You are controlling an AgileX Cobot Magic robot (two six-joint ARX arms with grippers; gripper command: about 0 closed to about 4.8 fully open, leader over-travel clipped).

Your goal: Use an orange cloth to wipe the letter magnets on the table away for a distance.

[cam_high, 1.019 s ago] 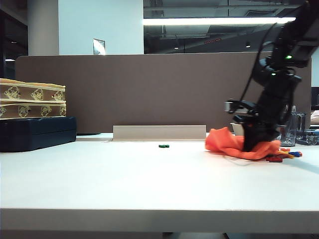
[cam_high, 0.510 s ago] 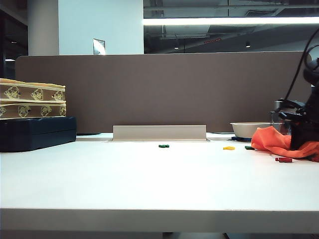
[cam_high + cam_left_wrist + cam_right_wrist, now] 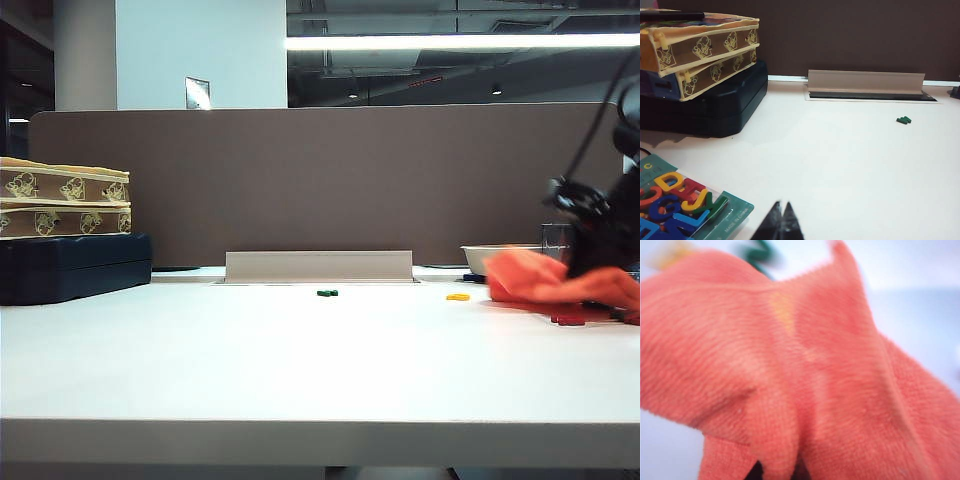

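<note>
While stacked boxes (image 3: 65, 205) sat far left on table (image 3: 300, 360), left gripper (image 3: 781, 222) was raised near pack of letters (image 3: 675, 200), jaws together, holding nothing. Green magnet (image 3: 327, 293) lay mid-table, yellow magnet (image 3: 458, 297) further right. At right edge, right gripper (image 3: 777, 472) clamped on orange cloth (image 3: 555, 280); red magnets (image 3: 572, 319), seemingly, just beneath, blurred.

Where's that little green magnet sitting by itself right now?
The green magnet lies alone mid-table in the exterior view, just before the grey cable tray, left of the yellow magnet.
</note>
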